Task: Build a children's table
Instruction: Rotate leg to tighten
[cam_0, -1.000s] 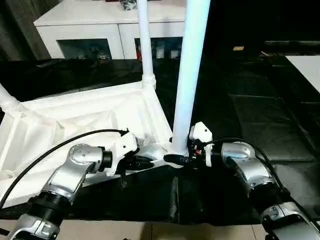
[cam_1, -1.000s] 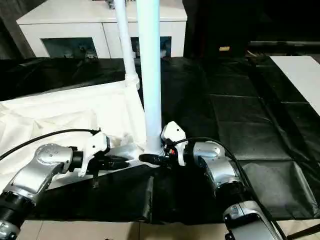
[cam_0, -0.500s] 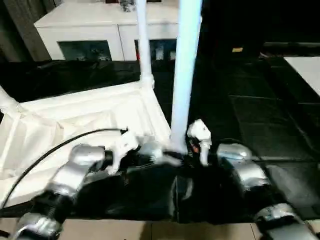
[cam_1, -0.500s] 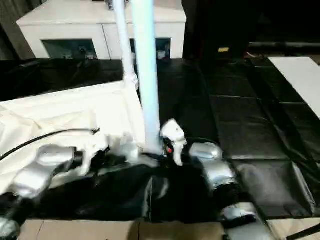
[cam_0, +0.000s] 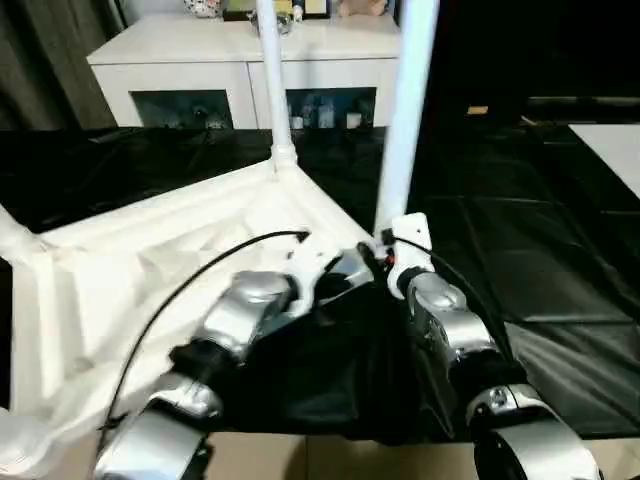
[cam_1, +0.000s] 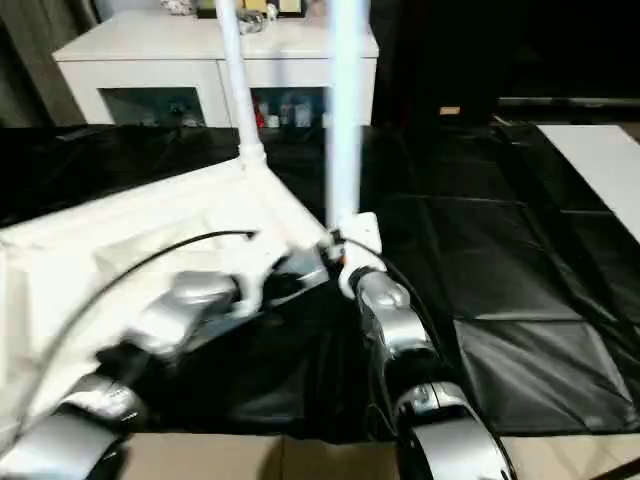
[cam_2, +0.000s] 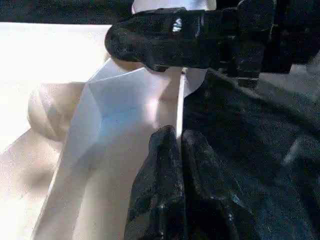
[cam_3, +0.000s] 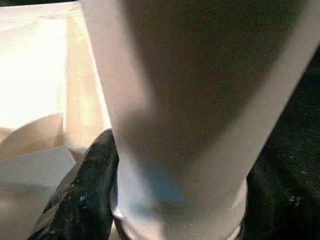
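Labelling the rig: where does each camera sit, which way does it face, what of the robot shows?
Left eye: on the head, forward-down at the upside-down table top; both silver forearms show.
Right eye: beside it, same scene.
Left wrist: along its shut fingers pinching the top's rim; right gripper shows too.
Right wrist: at the near leg between its fingers.
Shared: that leg at its corner.

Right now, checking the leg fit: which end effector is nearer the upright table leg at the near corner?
Right. The right end effector grips the leg at its base; the left end effector pinches the tabletop rim beside it.
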